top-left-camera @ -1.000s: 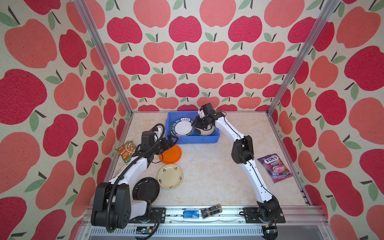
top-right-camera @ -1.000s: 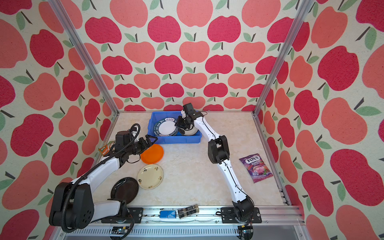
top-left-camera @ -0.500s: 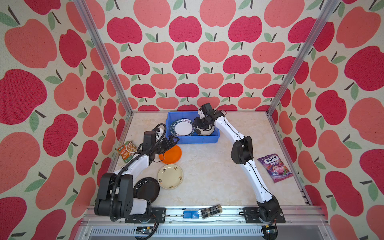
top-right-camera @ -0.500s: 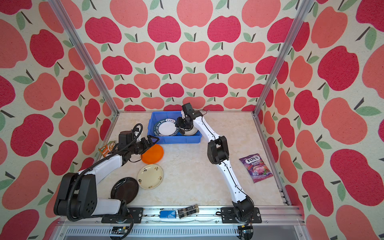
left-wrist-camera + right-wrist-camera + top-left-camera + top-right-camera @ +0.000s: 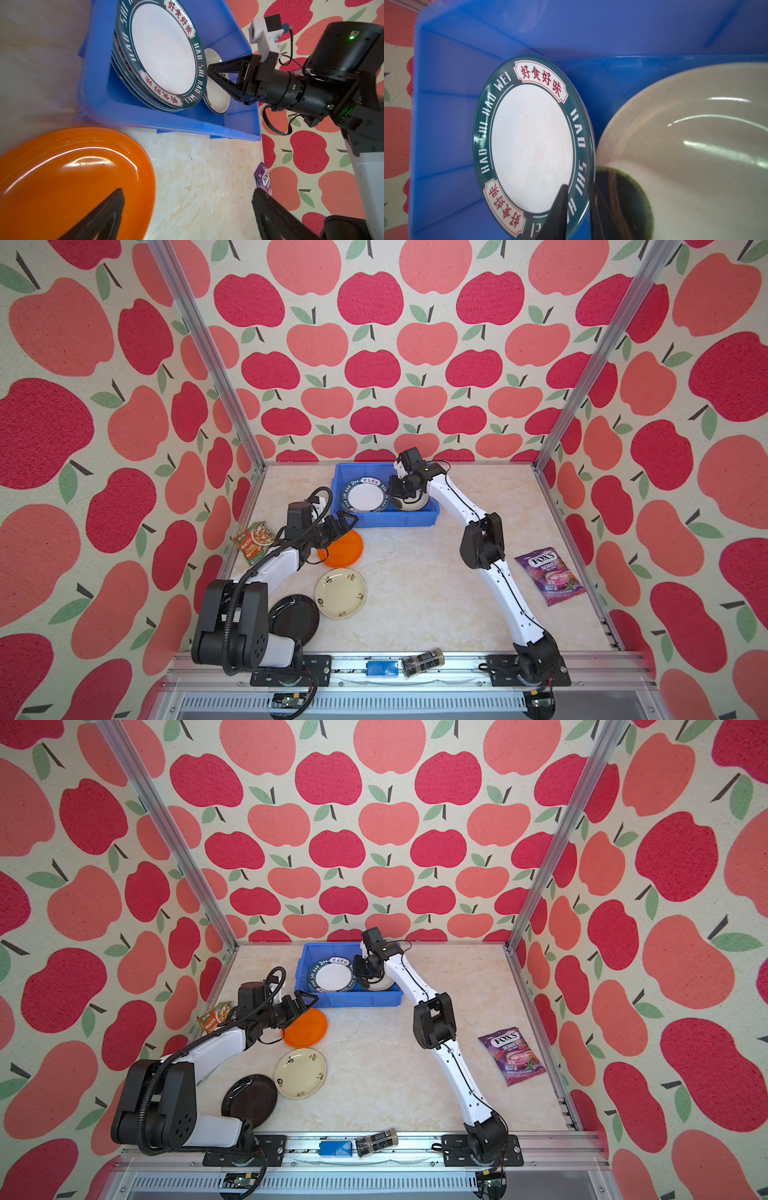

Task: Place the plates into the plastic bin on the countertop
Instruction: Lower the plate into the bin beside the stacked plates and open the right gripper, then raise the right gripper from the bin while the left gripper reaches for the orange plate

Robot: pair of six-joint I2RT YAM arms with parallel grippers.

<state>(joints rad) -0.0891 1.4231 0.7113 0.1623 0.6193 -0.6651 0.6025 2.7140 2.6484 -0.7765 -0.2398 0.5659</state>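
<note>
The left arm is still reaching forward. Its left gripper hangs released and empty above the orange plate. In the left wrist view one finger lies over the plate and the other over bare countertop, so the plate's rim sits between the wide jaws. The right gripper has edged towards the lettered plates in the blue bin. Its jaws are drawn close, one on each side of the top plate's rim. I cannot tell whether they actually bite it.

My reading is that the right arm is tidying what is already binned while the left lines up the next pick. A cream plate with a dark green patch lies just beside the right gripper's outer finger. Besides the orange one, the flowered cream plate and the black plate lie behind the left gripper, near that arm's base.

The bin's near wall stands just beyond the left fingertips, so the orange plate must probably rise over that rim. The lettered stack leans tilted on the bin wall away from the right gripper. Little bin floor shows bare, so new plates would likely go on top. The right arm fills the space above the bin. An orange snack packet lies close behind the left wrist. Open countertop spreads between the arms.
</note>
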